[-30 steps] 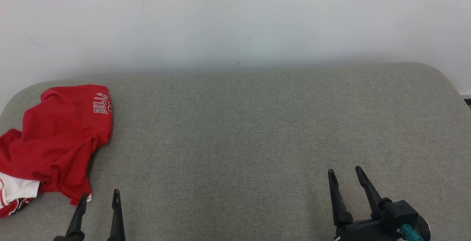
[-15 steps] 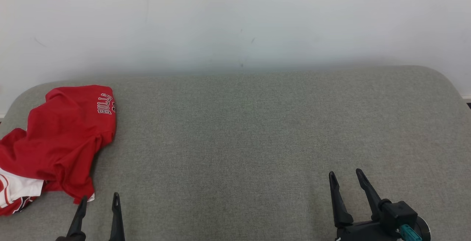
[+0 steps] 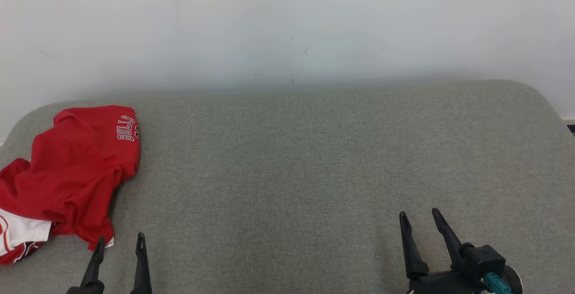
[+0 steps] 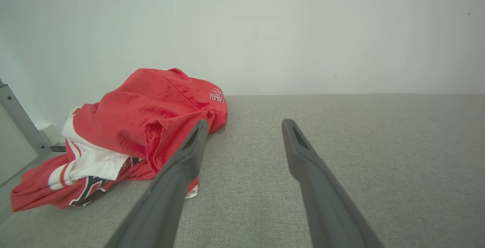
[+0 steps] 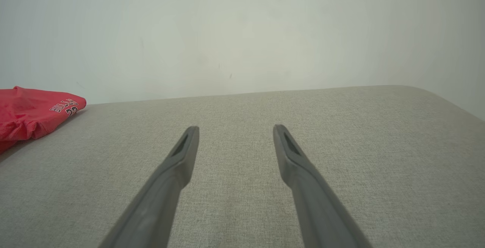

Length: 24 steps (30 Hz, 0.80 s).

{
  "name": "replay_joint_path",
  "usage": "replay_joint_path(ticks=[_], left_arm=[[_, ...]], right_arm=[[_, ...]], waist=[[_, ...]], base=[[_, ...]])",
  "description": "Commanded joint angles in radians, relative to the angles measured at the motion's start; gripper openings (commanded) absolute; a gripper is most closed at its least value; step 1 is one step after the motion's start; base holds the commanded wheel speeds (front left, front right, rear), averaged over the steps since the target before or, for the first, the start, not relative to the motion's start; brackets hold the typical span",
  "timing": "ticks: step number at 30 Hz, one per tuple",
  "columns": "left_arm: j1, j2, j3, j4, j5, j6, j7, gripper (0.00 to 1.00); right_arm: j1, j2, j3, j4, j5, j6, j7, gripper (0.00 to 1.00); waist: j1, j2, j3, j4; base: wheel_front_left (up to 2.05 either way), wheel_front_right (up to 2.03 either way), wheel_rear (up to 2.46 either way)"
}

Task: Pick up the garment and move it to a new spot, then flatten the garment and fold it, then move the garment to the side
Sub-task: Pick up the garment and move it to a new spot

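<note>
A crumpled red garment (image 3: 72, 173) with white trim and "BULLS" lettering lies bunched at the left end of the grey padded table (image 3: 292, 159). It also shows in the left wrist view as the garment (image 4: 144, 115) and at the left edge of the right wrist view as the garment (image 5: 30, 113). My left gripper (image 3: 120, 242) stands open at the lower left, just right of the garment's near hem, holding nothing; its left finger (image 4: 189, 153) overlaps the cloth in its wrist view. My right gripper (image 3: 417, 215) is open at the lower right, far from the cloth, fingers (image 5: 185, 149) spread over bare fabric.
A plain white wall (image 3: 287, 24) backs the table. The table's rounded corners are at the far left and far right. A grey metal frame piece (image 4: 19, 121) stands beyond the table's left end. Bare grey surface spans the middle and right.
The whole head picture has shifted slightly, so the camera moved. The garment and both open grippers keep their places relative to the table.
</note>
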Motion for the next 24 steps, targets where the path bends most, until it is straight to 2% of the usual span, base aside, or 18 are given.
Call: replay_joint_path(ticks=[1,10,16,24], left_arm=[[0.009,-0.003,0.003,0.002,-0.002,0.004,-0.004,1.00],[0.004,-0.002,0.006,0.009,-0.012,0.007,-0.004,1.00],[0.012,0.004,0.022,0.015,-0.011,0.009,-0.004,1.00],[0.028,0.005,0.033,0.020,-0.015,0.014,-0.004,1.00]], right_arm=[[-0.002,0.001,0.002,0.003,0.004,-0.002,-0.001,1.00],[0.004,0.001,-0.002,0.011,0.018,-0.002,-0.001,1.00],[0.003,0.001,0.002,0.014,0.023,-0.002,-0.001,1.00],[0.018,0.001,0.001,0.026,0.019,-0.002,-0.001,1.00]], waist=[[0.0000,-0.0001,0.000,0.001],[0.0000,-0.0001,0.000,0.050],[0.0000,-0.0001,0.002,0.110],[0.0000,-0.0001,-0.002,0.226]], base=[[0.00,0.00,0.00],[0.00,0.00,0.00],[0.00,0.00,0.00],[0.00,0.00,0.00]])
